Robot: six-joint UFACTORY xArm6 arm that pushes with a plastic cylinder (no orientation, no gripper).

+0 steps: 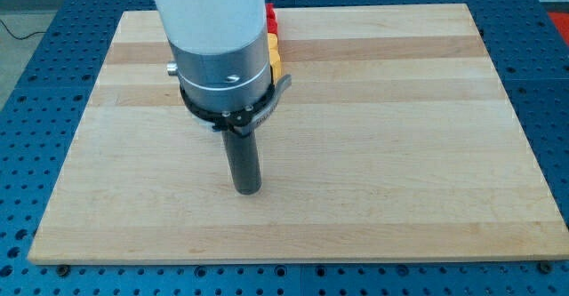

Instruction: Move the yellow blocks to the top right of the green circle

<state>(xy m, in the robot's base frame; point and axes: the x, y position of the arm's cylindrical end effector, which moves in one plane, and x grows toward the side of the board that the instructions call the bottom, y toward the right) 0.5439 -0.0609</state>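
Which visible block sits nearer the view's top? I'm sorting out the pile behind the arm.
The red block: it shows above the yellow block, both half hidden by the arm. My tip stands well below them.

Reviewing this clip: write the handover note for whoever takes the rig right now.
My tip rests on bare board left of centre, touching no block.
A red block and yellow blocks peek out just right of the arm's body, near the view's top; their shapes are hidden.
No green circle shows; it may be behind the arm.
Done: cannot confirm anything.
Left: find the circle, then push the yellow blocks to its top right.
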